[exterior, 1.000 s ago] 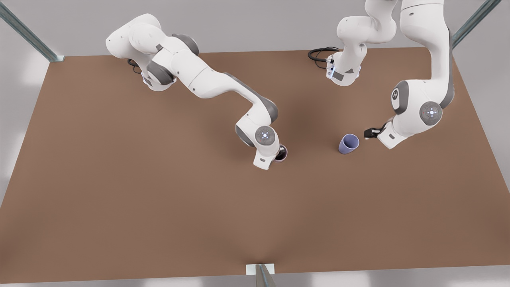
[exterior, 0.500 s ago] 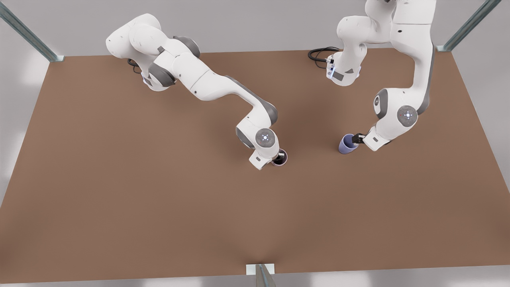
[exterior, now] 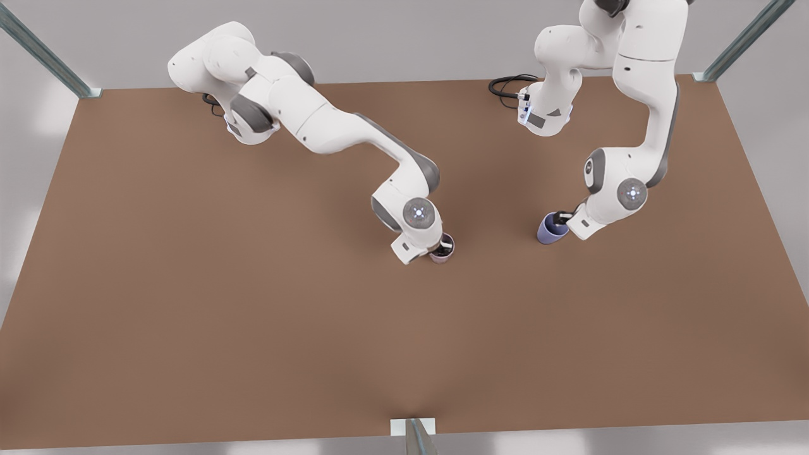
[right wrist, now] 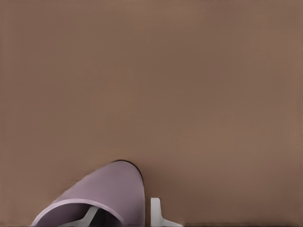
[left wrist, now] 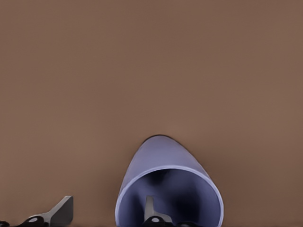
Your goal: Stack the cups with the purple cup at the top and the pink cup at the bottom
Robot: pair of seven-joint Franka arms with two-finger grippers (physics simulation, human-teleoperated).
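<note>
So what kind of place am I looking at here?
Most likely a simulated robot test bench, not a real room: a bare brown table with metal frame posts at its corners, two white arms, and just two cups. The left gripper straddles the purple cup's rim; the right gripper straddles the pink cup's rim.

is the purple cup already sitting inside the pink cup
No, the purple cup stands apart on the table, well toward the front view's right of the pink cup.

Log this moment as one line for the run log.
left gripper: straddling rim of periwinkle tapered purple cup, fingers apart | right gripper: straddling rim of pale mauve pink cup | cups unstacked
</note>
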